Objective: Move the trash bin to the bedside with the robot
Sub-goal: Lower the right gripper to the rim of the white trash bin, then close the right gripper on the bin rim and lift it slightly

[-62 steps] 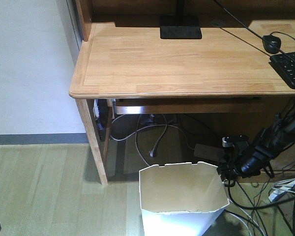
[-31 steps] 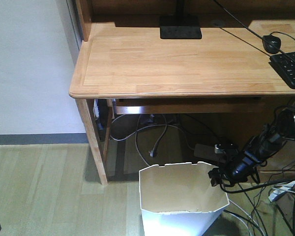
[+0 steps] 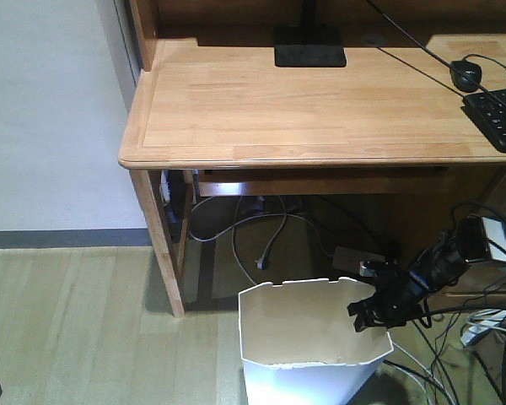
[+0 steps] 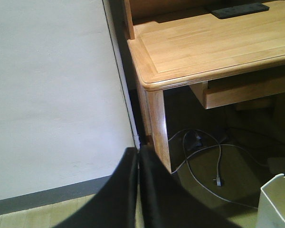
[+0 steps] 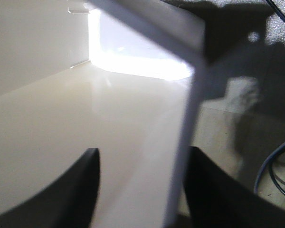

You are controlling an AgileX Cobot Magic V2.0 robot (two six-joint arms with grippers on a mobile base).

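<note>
Noted left gripper [image 4: 137,159] pressed together, empty, idle beside the wall [image 4: 52,95]. Found trash bin [image 3: 312,346] upright on the floor [image 3: 84,321] before the desk [image 3: 320,110]; no bedside in view. Found right gripper [image 3: 367,314] spread, straddling the bin's right rim, one finger inside, one outside. Likely next: pinch the thin wall squarely and gently; expect flex. Beware desk leg [image 3: 162,245] leftward, loose cables [image 3: 486,319] rightward when hauling.

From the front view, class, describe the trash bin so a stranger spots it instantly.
Find the big wooden desk; on the floor below its front edge stands the white trash bin. Unlike the cables nearby, it is pale and boxy, with an angular notched rim.
</note>
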